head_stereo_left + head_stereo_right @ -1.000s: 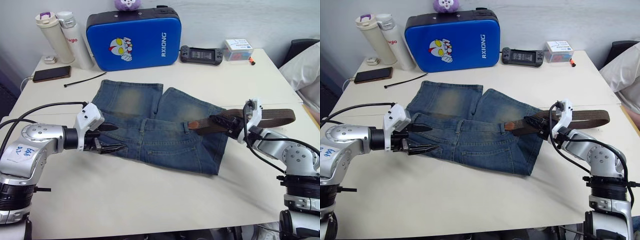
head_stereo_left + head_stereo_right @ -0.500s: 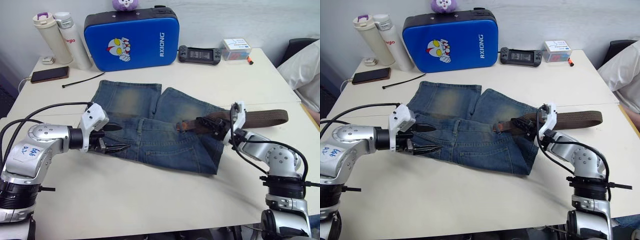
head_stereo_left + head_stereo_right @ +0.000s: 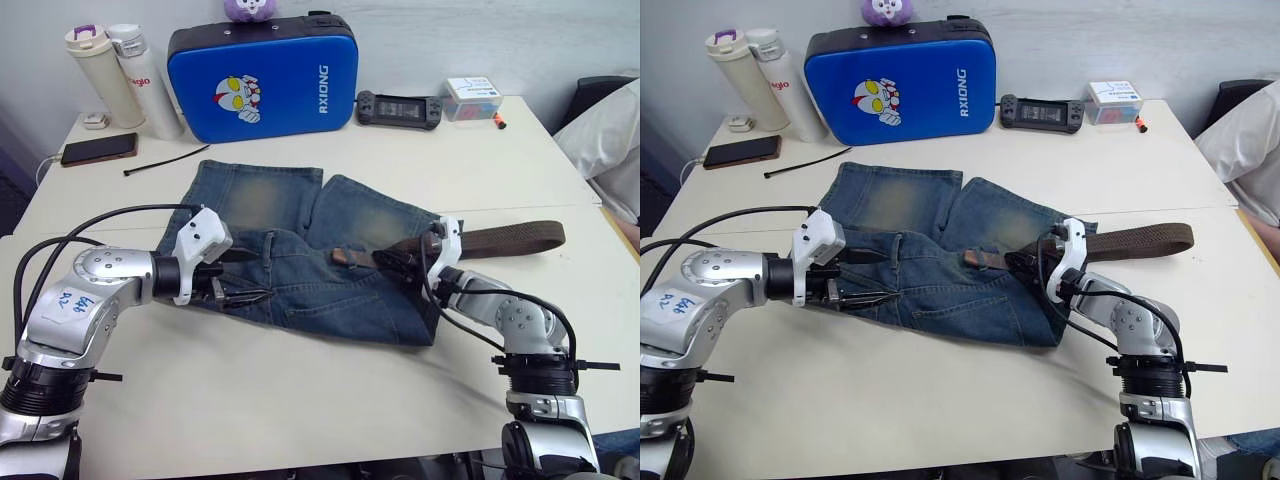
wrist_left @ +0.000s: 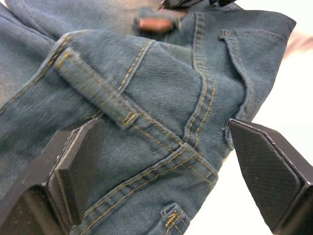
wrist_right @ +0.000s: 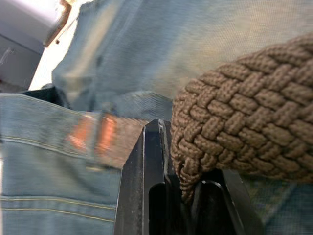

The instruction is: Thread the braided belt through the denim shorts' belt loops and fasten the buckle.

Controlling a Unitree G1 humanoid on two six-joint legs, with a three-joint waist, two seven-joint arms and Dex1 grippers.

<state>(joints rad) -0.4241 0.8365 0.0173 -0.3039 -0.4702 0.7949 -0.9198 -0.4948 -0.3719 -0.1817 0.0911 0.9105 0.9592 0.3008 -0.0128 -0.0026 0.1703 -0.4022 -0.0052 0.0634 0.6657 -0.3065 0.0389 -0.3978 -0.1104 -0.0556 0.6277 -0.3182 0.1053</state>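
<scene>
The denim shorts lie flat mid-table, waistband toward me. My left gripper is open at the waistband's left part, its fingers standing on either side of one of the belt loops. The braided belt runs from the right across the shorts. My right gripper is shut on the belt close to its leading end. The brown tip pokes out over the waistband, pointing at the left gripper. The buckle is out of view.
At the back stand a blue case, two bottles, a phone, a black cable tie, a game controller and a small box. A person in white is at the right edge.
My right gripper has carried the belt leftward, so its tip has slid further across the shorts. My left gripper has moved right onto the waistband. The camera has also shifted.
</scene>
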